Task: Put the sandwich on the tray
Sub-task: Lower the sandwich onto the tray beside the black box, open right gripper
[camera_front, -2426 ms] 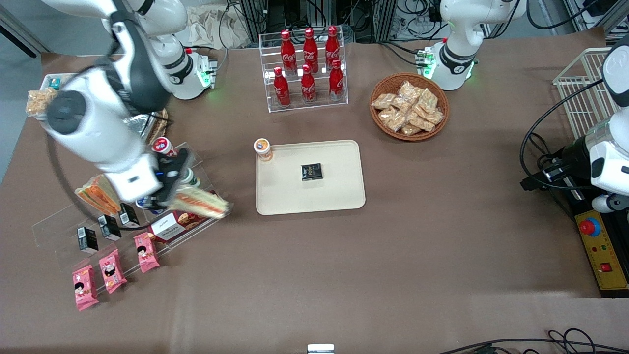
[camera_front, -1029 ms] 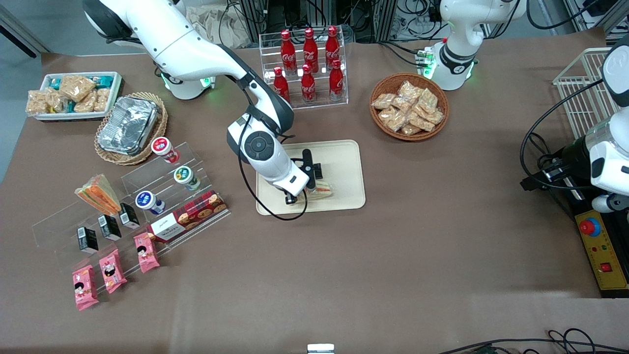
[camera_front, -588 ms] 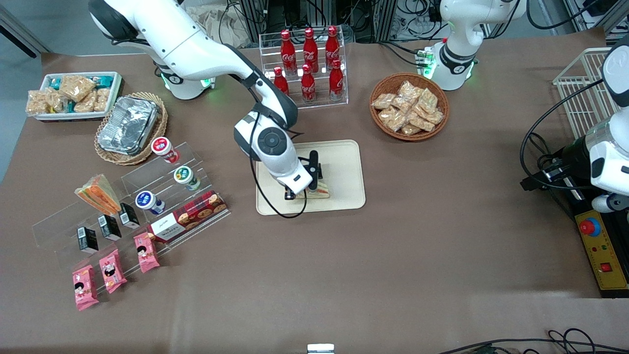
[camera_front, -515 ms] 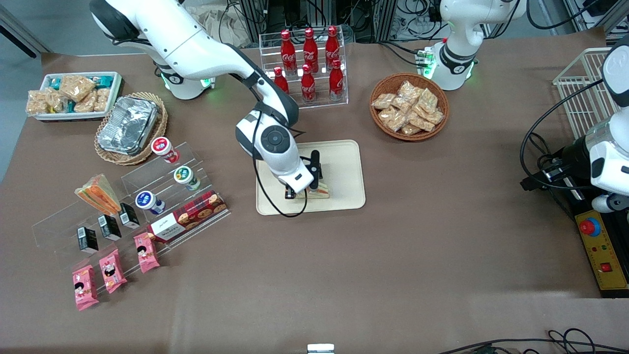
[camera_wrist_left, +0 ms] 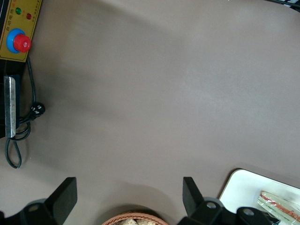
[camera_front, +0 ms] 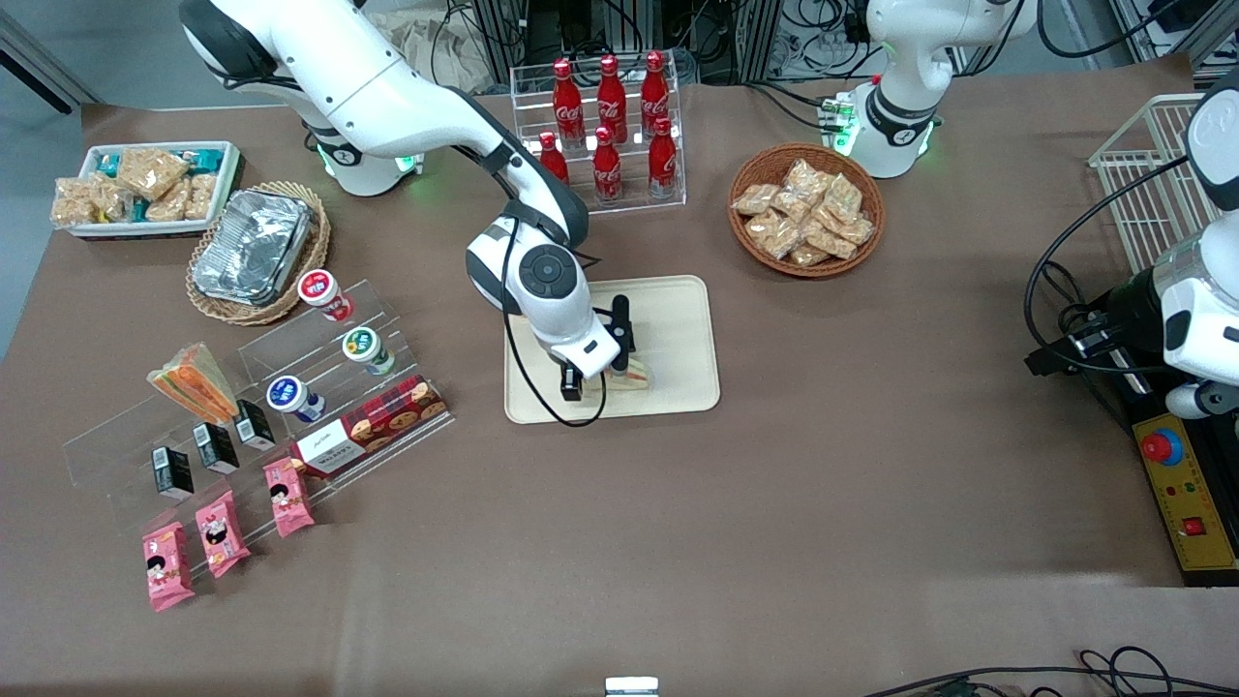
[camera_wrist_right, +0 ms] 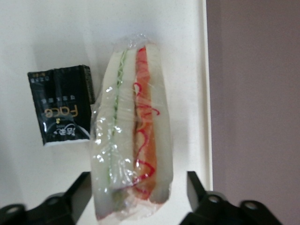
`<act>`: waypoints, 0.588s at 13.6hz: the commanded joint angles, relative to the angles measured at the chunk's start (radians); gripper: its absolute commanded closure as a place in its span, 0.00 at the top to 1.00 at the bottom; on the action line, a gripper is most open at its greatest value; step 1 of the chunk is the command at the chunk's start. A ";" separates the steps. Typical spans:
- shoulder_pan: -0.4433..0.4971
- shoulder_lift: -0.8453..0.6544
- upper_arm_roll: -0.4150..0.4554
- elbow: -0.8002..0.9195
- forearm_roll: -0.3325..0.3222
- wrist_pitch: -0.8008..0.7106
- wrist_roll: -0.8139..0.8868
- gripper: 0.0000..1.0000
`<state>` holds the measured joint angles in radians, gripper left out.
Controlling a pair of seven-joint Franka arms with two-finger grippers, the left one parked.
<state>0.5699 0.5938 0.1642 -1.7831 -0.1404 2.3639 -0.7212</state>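
Note:
The sandwich, a clear-wrapped wedge with pale bread and red-orange filling, lies on the cream-beige tray. In the front view it rests on the tray near the rim nearest the camera, partly hidden by the wrist. My right gripper is open, with one finger on each side of the sandwich's wide end and a gap between each finger and the wrap.
A small black packet lies on the tray beside the sandwich. A rack of red cola bottles and a basket of snack packs stand farther from the camera. A smaller orange-striped sandwich sits on an acrylic stand toward the working arm's end.
I carried the sandwich from the acrylic stand to the tray and set it down. The fingers have since opened and the wrist has risen slightly; the sandwich stays put.

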 commanded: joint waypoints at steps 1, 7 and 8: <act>-0.034 -0.037 0.005 0.008 -0.022 -0.044 -0.023 0.99; -0.212 -0.264 -0.014 0.013 0.089 -0.307 -0.011 0.99; -0.273 -0.288 -0.014 0.014 0.114 -0.325 -0.017 0.99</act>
<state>0.3927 0.3671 0.1481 -1.7481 -0.0805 2.0803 -0.7310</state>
